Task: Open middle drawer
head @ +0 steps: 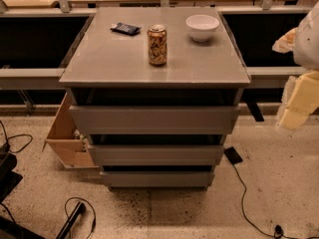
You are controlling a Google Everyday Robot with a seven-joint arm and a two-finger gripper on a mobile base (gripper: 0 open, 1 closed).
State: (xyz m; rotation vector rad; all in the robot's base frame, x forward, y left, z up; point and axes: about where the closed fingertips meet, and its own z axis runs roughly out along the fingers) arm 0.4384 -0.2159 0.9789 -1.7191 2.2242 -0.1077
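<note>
Opening of drawer (155, 154): judged not begun; no contact is seen, and reach, grip and pull are all left.
Drawer: found second of three grey fronts on the cabinet (99, 59), below the top front (154, 119) and above the bottom front (157, 178); judged shut.
Gripper (298, 103): found at the right edge, beside the cabinet, level with the top front, well apart from the drawer; it is open.
Cabinet top: a can (157, 45), a bowl (202, 27) and a dark flat item (125, 28) are noted.
Hidden: the arm (309, 39) is cut off by the right edge; drawer insides are not shown; a wooden box (67, 138) at the left is partly hidden by the cabinet.
</note>
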